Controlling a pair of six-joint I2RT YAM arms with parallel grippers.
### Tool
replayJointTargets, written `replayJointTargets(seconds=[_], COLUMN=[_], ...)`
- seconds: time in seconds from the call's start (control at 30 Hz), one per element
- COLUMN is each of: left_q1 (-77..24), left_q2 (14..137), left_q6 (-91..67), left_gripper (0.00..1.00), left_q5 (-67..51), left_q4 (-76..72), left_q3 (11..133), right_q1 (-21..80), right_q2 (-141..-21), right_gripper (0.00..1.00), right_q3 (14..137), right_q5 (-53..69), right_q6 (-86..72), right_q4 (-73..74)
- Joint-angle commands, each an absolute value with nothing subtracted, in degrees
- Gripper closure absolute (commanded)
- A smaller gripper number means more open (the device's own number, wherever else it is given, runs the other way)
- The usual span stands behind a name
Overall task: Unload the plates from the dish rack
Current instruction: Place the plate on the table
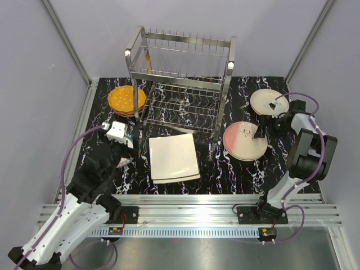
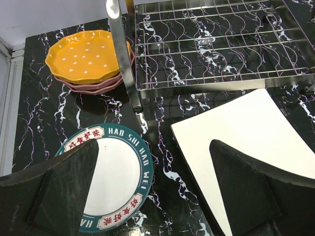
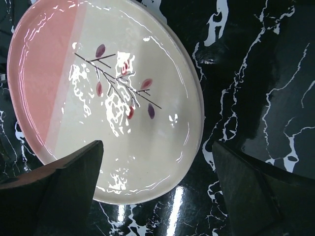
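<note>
Left: my left pincer [image 2: 153,146] has its jaws spread wide with nothing between them. Under it, in the wrist view, are a white round plate with a teal lettered rim [image 2: 115,182] at lower left and a large cream square plate [image 2: 246,128] at right.

Right: my right pincer [image 3: 157,145] is equally wide and grips nothing, over a pink-and-cream round plate [image 3: 108,98].

Overhead: the chrome wire dish rack [image 1: 180,79] stands top centre on the black marbled bench [image 1: 225,174]. An orange dotted plate [image 1: 126,99] is stacked on pink plates [image 2: 93,87] left of it. A cream round plate [image 1: 269,102] lies at right.

Bright, even overhead light, soft shadows. Glare ripples across the pink-and-cream plate [image 3: 123,98] and streaks the glossy black table [image 3: 256,98].
</note>
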State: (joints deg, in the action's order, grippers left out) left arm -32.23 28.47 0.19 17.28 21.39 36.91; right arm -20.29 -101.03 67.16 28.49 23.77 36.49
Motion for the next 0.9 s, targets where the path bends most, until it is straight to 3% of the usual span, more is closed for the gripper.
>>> replayJointTargets(seconds=[0.0,0.23,0.6,0.87], left_q1=[-32.0,-32.0,-31.1,-23.9], left_q2=[27.9,27.9,28.6,31.8], left_q6=[0.2,0.1,-4.3,-8.0], left_gripper=[0.01,0.01,0.01,0.01], left_q5=[17.3,17.5,17.3,13.6], left_q4=[20.0,20.0,20.4,21.4], left_q3=[36.7,36.7,37.6,39.5], right_q1=[-20.2,-20.2,-20.2,-20.2], right_q2=[-98.2,-95.9,-72.3,-62.7], right_gripper=[0.00,0.00,0.00,0.00], right_q3=[67.1,66.6,61.7,61.6], right_q5=[26.5,24.7,15.3,21.2], right_q6=[24.8,25.4,20.1,13.8], right_q4=[34.0,33.3,26.5,32.0])
